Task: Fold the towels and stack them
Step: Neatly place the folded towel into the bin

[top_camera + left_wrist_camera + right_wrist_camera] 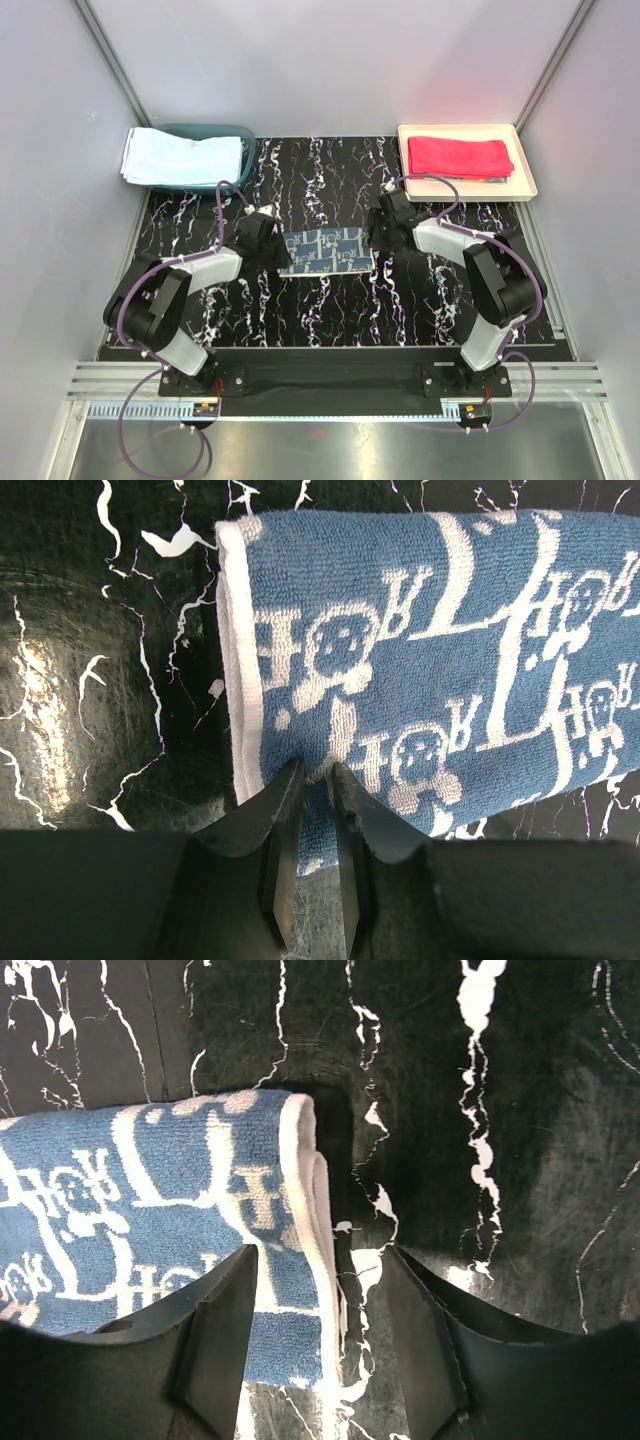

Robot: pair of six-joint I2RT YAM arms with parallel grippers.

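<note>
A blue patterned towel (327, 251) lies folded into a strip on the black marbled table, between the two arms. My left gripper (315, 770) is at its left end, shut on the towel's near edge, with cloth (430, 650) pinched between the jaws. My right gripper (320, 1252) is open at the right end. It straddles the towel's white hem (300, 1190); one finger is over the cloth, the other over bare table. A red-pink towel (460, 157) lies folded on the cream tray. A light blue towel (180, 157) is draped over the teal basket.
The teal basket (215, 128) stands at the back left and the cream tray (525, 175) at the back right. A thin bluish edge shows under the red-pink towel. White walls close in both sides, and the arm bases sit at the near edge.
</note>
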